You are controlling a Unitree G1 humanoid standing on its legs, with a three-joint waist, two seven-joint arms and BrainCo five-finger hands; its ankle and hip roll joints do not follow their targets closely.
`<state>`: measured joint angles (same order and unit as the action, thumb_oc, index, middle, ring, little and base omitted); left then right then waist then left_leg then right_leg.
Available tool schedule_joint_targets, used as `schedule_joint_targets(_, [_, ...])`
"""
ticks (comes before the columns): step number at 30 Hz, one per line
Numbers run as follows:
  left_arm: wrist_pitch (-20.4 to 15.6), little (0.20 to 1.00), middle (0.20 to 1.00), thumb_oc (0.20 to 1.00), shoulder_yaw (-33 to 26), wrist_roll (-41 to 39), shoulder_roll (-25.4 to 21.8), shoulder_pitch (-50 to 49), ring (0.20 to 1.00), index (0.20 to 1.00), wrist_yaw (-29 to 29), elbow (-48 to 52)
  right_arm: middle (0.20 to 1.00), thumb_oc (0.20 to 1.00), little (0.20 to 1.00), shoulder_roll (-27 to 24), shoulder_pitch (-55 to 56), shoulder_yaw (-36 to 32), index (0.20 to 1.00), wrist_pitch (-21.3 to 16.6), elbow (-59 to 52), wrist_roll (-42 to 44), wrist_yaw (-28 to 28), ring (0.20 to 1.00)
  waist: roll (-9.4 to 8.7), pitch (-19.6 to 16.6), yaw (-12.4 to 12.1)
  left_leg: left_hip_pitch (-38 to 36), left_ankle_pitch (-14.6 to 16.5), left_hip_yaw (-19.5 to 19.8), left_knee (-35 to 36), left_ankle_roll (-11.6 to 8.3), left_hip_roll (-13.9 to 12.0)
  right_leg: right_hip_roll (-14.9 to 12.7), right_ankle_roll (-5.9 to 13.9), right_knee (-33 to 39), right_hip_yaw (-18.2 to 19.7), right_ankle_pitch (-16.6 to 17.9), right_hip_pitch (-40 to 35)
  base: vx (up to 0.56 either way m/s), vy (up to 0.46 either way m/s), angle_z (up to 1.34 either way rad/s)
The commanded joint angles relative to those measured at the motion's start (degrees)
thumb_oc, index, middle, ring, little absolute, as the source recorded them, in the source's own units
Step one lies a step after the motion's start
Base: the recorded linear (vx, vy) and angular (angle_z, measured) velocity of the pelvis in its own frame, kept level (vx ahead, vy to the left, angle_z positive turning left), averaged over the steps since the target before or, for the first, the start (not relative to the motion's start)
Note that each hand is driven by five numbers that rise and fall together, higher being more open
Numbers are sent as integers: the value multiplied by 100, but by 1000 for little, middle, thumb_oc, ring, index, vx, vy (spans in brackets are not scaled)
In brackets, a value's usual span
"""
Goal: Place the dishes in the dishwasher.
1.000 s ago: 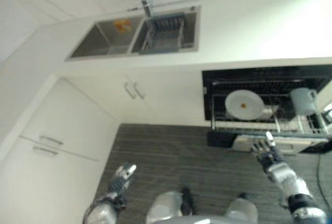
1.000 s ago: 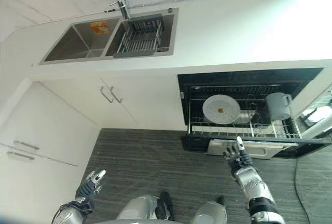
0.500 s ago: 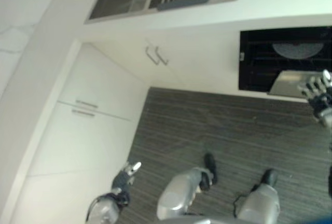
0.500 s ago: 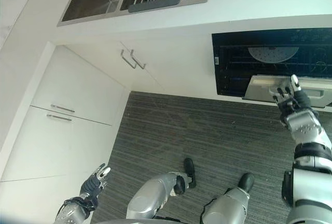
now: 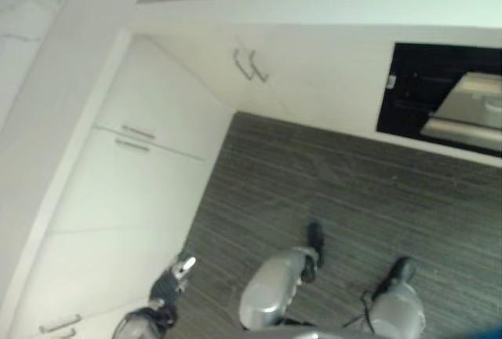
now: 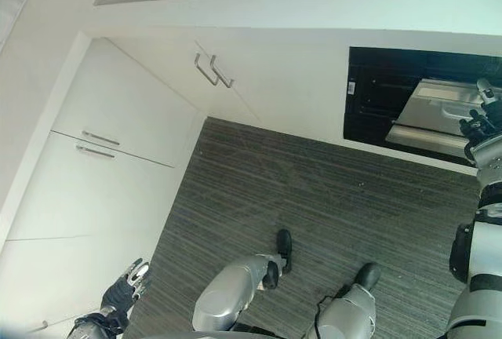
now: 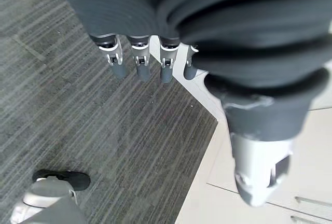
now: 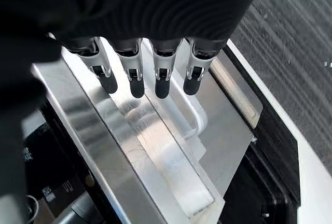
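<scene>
The dishwasher sits under the counter at far right, its door half raised. The right hand, fingers straight, is at the door. The left hand hangs relaxed, near left.

My head cameras looked steeply down past the counter at the striped floor, both sharing the dishwasher door. My left wrist camera faced that floor along its fingers; the right one sat very close over the door.
</scene>
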<state>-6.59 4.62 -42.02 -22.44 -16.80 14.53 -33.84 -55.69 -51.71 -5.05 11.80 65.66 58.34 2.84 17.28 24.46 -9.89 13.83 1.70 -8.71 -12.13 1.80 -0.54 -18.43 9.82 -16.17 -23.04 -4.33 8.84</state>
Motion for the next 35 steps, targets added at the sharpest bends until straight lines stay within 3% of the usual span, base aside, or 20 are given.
schedule_joint_targets(1, [-102,1000,1000,1000,-58,43,-439,-75,1000,1000,-21,28,1000,1000,1000,-696,-932,283,1000,-1288,-799,54,-466,1000,-443,-624,-225,168,563,328,-506,-834,-400,356,-287,-102,239,-352,288,27,-190,-1])
schedule_joint_targets(3, [-40,1000,1000,1000,-112,84,-607,-45,1000,1000,16,126,1000,1000,1000,-635,-851,263,1000,-1332,-851,159,-613,1000,-583,-621,-278,194,560,423,-506,-839,-427,437,-289,-102,253,-345,300,-11,-214,0])
schedule_joint_targets(6, [-107,1000,1000,1000,-107,124,-611,-27,1000,1000,41,86,1000,1000,1000,-479,-769,327,1000,-1347,-881,-4,-659,1000,-643,-595,-281,175,571,466,-506,-827,-432,496,-307,-102,291,-345,293,-25,-65,-2])
schedule_joint_targets(10, [-165,1000,1000,1000,-261,175,-587,20,1000,1000,123,0,1000,1000,1000,-253,-261,503,1000,-858,-1014,-1056,-518,1000,-848,-547,-218,126,580,400,-506,-819,-517,539,-298,-102,355,-307,275,-62,-23,-6])
schedule_joint_targets(15, [-268,1000,1000,1000,-309,291,-559,66,1000,1000,72,46,1000,1000,1000,2,421,397,1000,-651,-1564,-1187,-573,1000,-1003,-502,-120,78,602,335,-506,-783,-571,579,-300,-102,390,-280,257,-69,4,-12])
schedule_joint_targets(16, [-327,1000,1000,1000,-379,290,-507,143,1000,1000,7,59,1000,1000,1000,474,1193,86,1000,-542,-2254,-1053,-601,1000,-1107,-465,30,13,643,228,-506,-751,-613,614,-283,-102,456,-273,241,-111,83,-12])
schedule_joint_targets(18, [-392,1000,1000,1000,-418,383,-416,154,1000,1000,45,59,1000,1000,1000,938,1780,-55,1000,-482,-2842,-967,-517,1000,-1156,-466,152,-47,674,164,-506,-720,-627,638,-264,-102,537,-265,224,-108,156,-30])
schedule_joint_targets(20, [-596,1000,1000,1000,-430,431,-102,203,1000,1000,53,39,1000,1000,1000,2429,3450,-34,1000,-557,-3743,-1077,-447,1000,-1308,-540,447,-227,805,-34,-506,-597,-651,654,-207,-102,669,-244,132,-80,267,-38])
schedule_joint_targets(26, [-791,1000,1000,1000,-419,669,77,204,1000,1000,-49,-63,1000,1000,1000,3354,4534,175,1000,-931,-3566,-1604,-620,1000,-1482,-849,663,-463,931,-190,-506,-516,-647,609,-116,-102,751,-239,-37,8,148,-23])
schedule_joint_targets(27, [-560,1000,1000,1000,-405,771,148,265,1000,1000,186,-179,1000,1000,1000,3655,4955,438,1000,-1150,-3440,-2087,-786,1000,-1592,-997,803,-590,990,-293,-506,-477,-652,605,-91,-102,785,-256,-126,-45,198,-18])
schedule_joint_targets(28, [-373,1000,1000,1000,-355,857,223,339,1000,1000,326,-370,1000,1000,1000,3783,5152,525,1000,-1084,-3283,-2044,-1054,1000,-1653,-1095,905,-676,1035,-326,-506,-461,-643,611,-75,-102,820,-276,-197,-36,204,-4])
schedule_joint_targets(32, [-25,1000,1000,1000,-243,952,273,706,1000,1000,842,-1029,1000,1000,1000,3802,5367,628,1000,-1274,-2222,-2684,-1688,1000,-1713,-1375,1065,-879,1150,-332,-506,-435,-592,676,-65,-102,939,-367,-356,12,112,-22])
schedule_joint_targets(35, [-96,1000,1000,1000,-146,1361,326,1056,1000,1000,944,-1930,1000,1000,1000,3860,5323,682,1000,-1499,-1111,-3143,-2082,1000,-1743,-1574,1117,-935,1181,-303,-506,-424,-546,746,-87,-102,1014,-415,-410,39,70,-35])
